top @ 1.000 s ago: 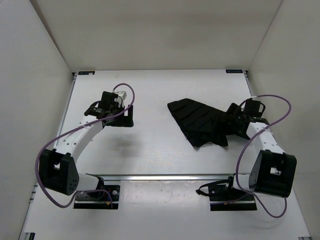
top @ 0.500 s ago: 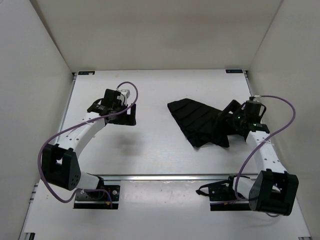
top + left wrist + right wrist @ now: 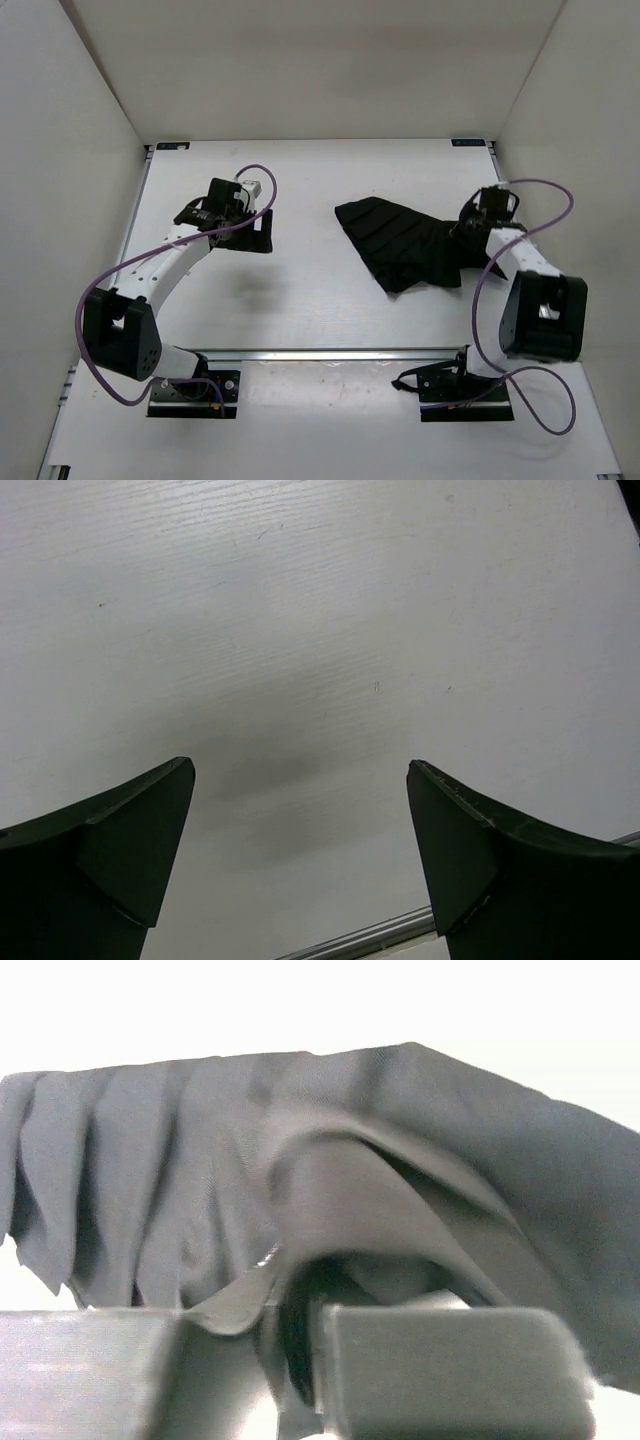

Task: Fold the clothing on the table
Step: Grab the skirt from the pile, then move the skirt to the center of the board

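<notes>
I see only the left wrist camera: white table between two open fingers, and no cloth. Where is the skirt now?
Observer: The skirt lies on the right half of the table, well apart from the left gripper.
Operator: Is the right arm near it?
Observer: Yes, the right gripper is at the skirt's right end.
Operator: Does it hold the cloth?
Observer: In the right wrist view its fingers stand close together, with a fold of the fabric pinched between them.
</notes>
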